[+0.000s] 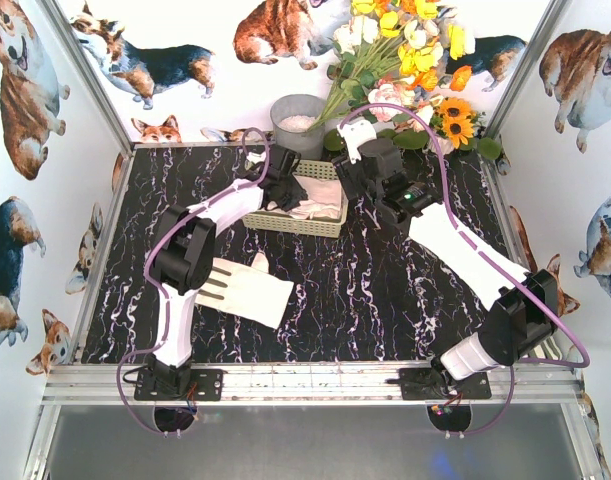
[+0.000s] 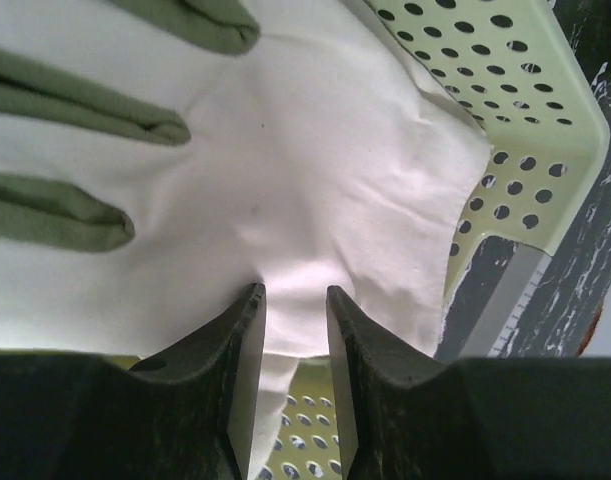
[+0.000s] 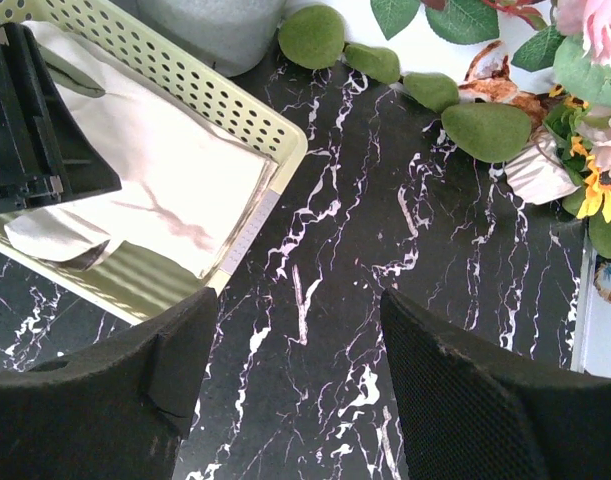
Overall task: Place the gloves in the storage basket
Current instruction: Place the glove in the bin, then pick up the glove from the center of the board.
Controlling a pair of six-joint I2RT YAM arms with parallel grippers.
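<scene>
Our left claw (image 2: pixel 295 305) is opening just above a glove (image 2: pixel 315 170) lying in the basket (image 2: pixel 545 150), its fingers pointing left, while our right claw (image 3: pixel 295 315) hangs open beside the basket.

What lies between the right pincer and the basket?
Only bare table. The right wrist view shows the open right pincer over black marble, with the basket corner close by.
</scene>
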